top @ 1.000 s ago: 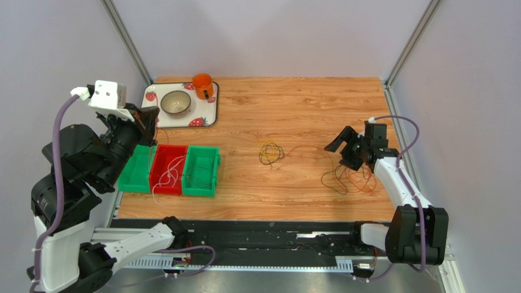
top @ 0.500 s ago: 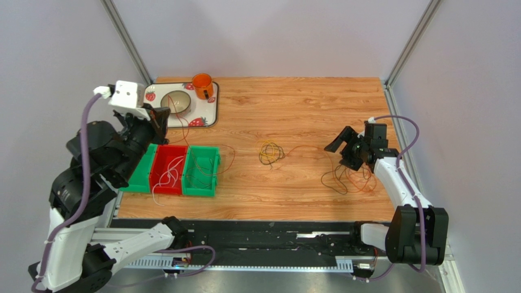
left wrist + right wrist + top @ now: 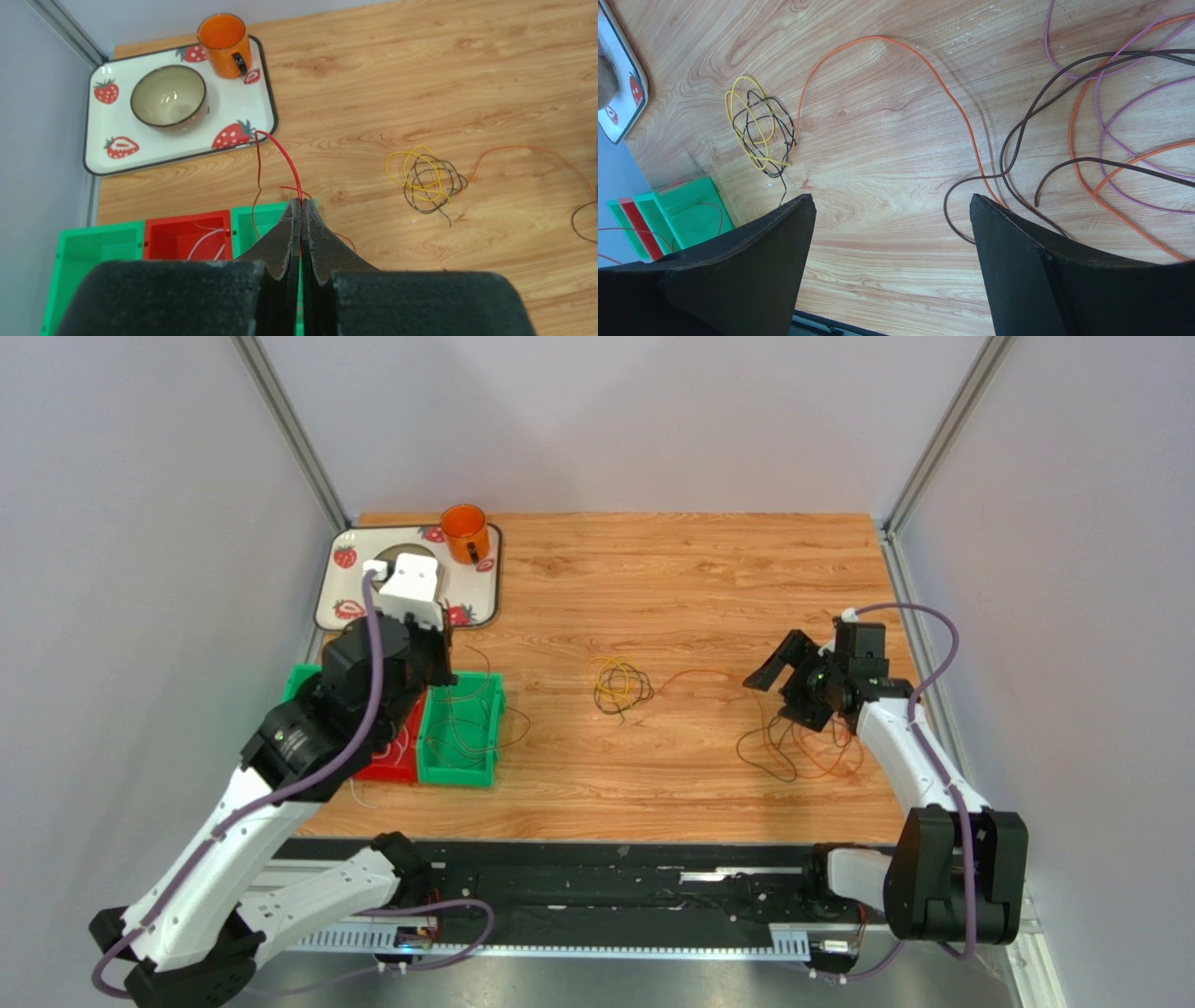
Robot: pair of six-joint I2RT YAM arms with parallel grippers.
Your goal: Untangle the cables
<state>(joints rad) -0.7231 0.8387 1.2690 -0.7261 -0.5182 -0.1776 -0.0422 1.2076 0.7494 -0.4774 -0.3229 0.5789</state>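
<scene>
My left gripper (image 3: 300,204) is shut on a thin red cable (image 3: 283,152), which arches up from the fingertips toward the tray corner, above the right-hand green bin (image 3: 464,758). More red cable loops lie over that bin (image 3: 484,711). A small yellow and black tangle of cables (image 3: 619,686) (image 3: 424,178) (image 3: 760,133) lies mid-table. An orange cable (image 3: 913,52) runs from it toward looser brown, orange and purple loops (image 3: 1088,140) (image 3: 800,742) under my right gripper (image 3: 783,689) (image 3: 892,199), which hangs open and holds nothing.
A red bin (image 3: 186,234) with a white cable (image 3: 200,241) in it sits between two green bins at the left. Behind them is a strawberry tray (image 3: 98,150) with a bowl (image 3: 168,96) and an orange mug (image 3: 464,532). Walls stand on both sides.
My left arm has swung from left of the bins rightward over them, drawing the red cable along. The right arm has stayed still.
</scene>
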